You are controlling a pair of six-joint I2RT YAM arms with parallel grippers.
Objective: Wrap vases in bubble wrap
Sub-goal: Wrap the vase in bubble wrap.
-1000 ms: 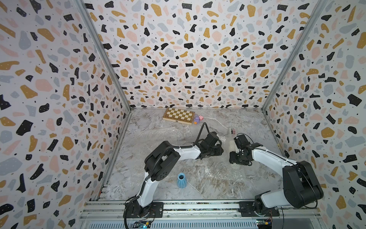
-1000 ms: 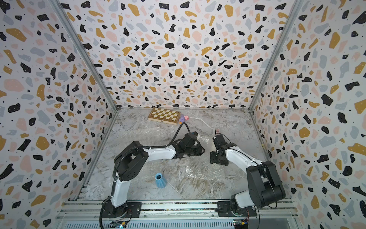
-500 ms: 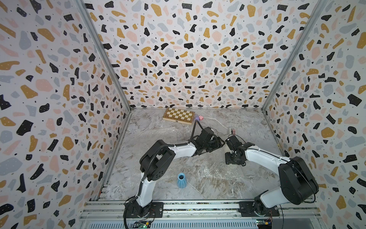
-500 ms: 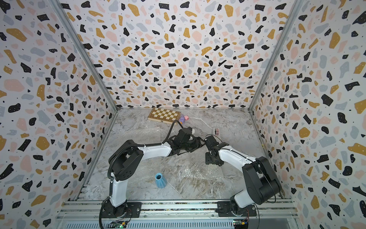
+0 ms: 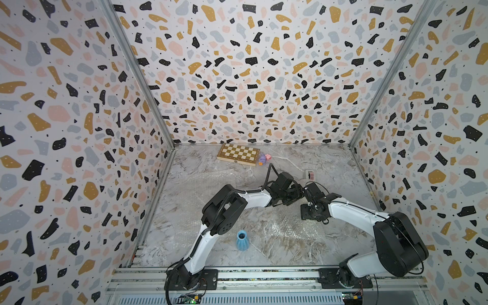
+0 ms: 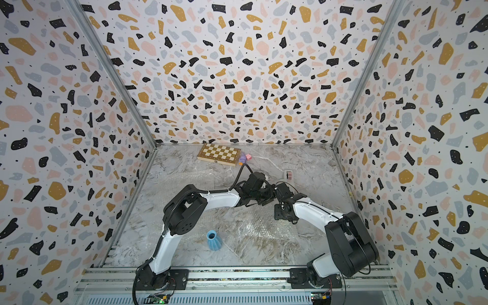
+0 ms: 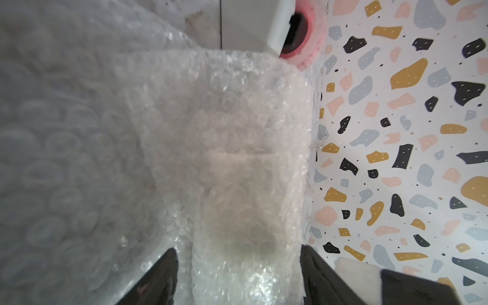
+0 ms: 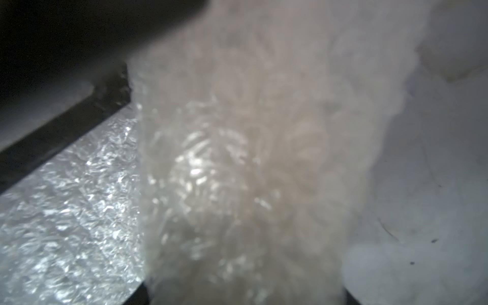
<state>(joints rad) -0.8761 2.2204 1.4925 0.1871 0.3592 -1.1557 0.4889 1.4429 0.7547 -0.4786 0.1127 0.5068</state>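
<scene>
Terrazzo-print walls (image 5: 237,66) were seen on 3 sides of the marble table (image 5: 330,163); the L arm (image 5: 253,198) and R arm (image 5: 353,214) were stretched inward, w/ wrists brought close together mid-table, toward the back. A shiny bubble wrap sheet (image 5: 285,227) was laid flat by the wrists, toward the front; a second bubble wrap sheet (image 5: 208,182) was spread farther back on the L side. The wrapped vase (image 7: 243,184), cream-toned through its bubble layer, was found between the two grippers and was hidden by the arms in both top views; whether it was upright could not be told. The L gripper (image 7: 237,248) was released, jaws spread wide w/ the bundle between them and wrap slack beside one finger. The R gripper (image 8: 245,291) appeared clenched on the wrapped vase, though that wrist view was blurred. A chessboard (image 5: 238,154) was set near the back wall; the blue vase (image 5: 242,240) was stood unwrapped near the front edge, well apart from both grippers; a white tape dispenser (image 5: 309,174) w/ red roll was placed just behind the wrists; small pink & purple toys (image 5: 264,158) were left just beside the chessboard's R end.
</scene>
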